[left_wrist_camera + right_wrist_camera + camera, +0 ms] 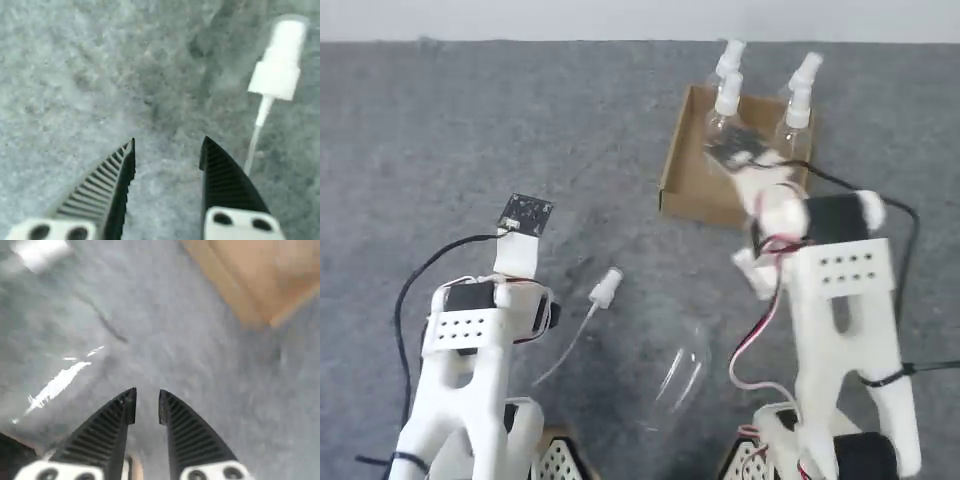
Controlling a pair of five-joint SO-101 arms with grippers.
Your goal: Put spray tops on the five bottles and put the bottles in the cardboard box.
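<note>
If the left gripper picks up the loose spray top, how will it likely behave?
The spray top looks small and plastic, so probably very light. Its thin tube curves in the high view, so it likely flexes. Lying on its side, it may roll if nudged.

The right arm (825,240) hides the near right corner of the shallow brown cardboard box (685,170) and the lower bodies of the clear bottles with white spray tops (728,95) inside it (their count is uncertain). The loose white spray top (277,65) is blurred, and its tube end lies behind a black ribbed finger (225,180). In the right wrist view the box (260,275) is blurred and cut off by the edge.
</note>
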